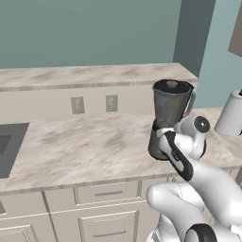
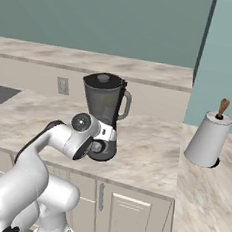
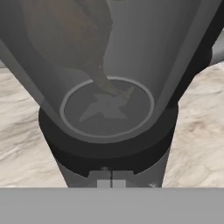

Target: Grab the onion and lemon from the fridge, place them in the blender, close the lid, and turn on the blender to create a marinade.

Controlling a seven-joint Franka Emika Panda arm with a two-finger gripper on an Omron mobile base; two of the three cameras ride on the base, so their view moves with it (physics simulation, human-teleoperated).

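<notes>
Closest to me, the white arm (image 2: pixel 39 156) reaches forward so its gripper (image 3: pixel 111 180), fingers pinched shut on nothing, presses against the front of the blender (image 2: pixel 104 114) base. That blender stands near the marble counter's (image 1: pixel 85 146) front edge, its black lid (image 2: pixel 103 80) on, a brownish shape dim inside the jar. Far right stands a white utensil holder (image 2: pixel 207 139).

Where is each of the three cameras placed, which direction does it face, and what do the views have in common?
Left base view: behind the arm's left, facing forward and down at the blender on the counter; the arm rises lower right.
Right base view: behind the arm's right, same blender with lid on; the arm rises lower left.
Hand view: close at the blender's base, shut gripper at the bottom.
All share the blender.
</notes>
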